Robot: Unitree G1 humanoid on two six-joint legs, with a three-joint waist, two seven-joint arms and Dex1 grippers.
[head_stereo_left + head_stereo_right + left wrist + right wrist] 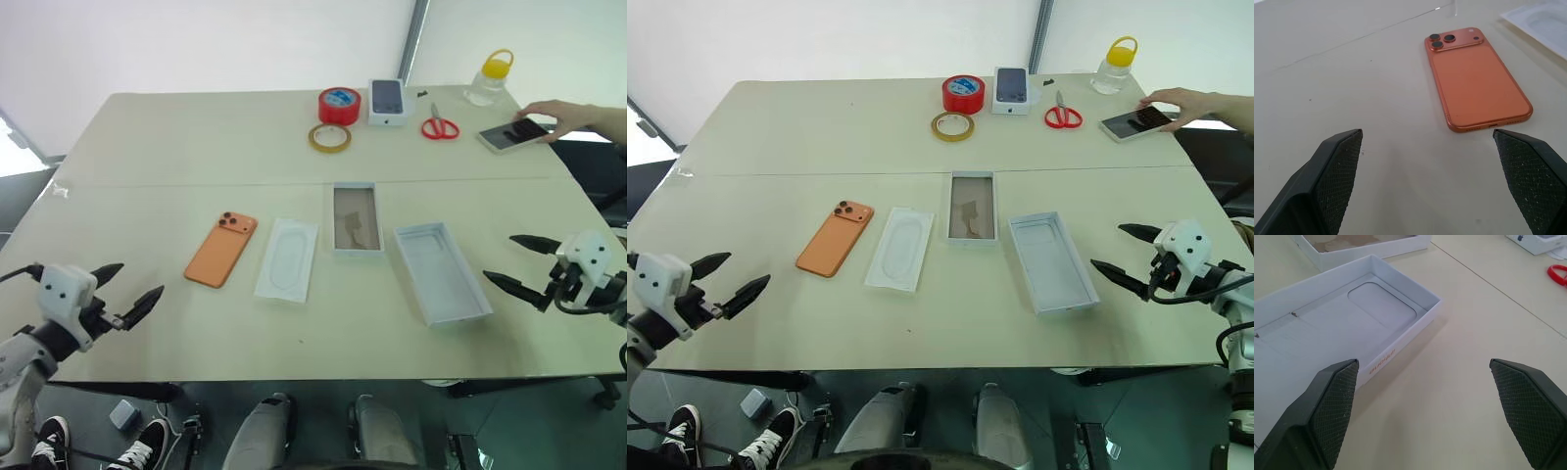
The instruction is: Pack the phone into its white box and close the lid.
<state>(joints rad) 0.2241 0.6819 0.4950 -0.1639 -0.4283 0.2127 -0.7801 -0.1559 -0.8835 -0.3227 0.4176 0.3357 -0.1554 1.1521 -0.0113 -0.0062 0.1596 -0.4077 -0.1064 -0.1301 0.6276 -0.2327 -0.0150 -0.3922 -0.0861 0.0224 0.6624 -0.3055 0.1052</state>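
The orange phone (220, 251) lies face down on the table (176, 166), left of the middle, its lenses at the far end. My left gripper (142, 278) hovers open near the table's front left; in the left wrist view the phone (1476, 81) lies just beyond its open fingers (1337, 166). The white box (355, 217) sits open at the middle, its inside brownish. Its lid (441, 271) lies upturned to the right. My right gripper (499, 258) is open beside the lid (1347, 318), apart from it.
A white insert tray (288, 258) lies between the phone and the box. At the back are a red tape roll (339, 105), a tan tape ring (329, 137), a small printed white box (387, 101), red scissors (440, 127), a yellow-capped bottle (490, 78) and a person's hand (563, 117) on a grey device (509, 134).
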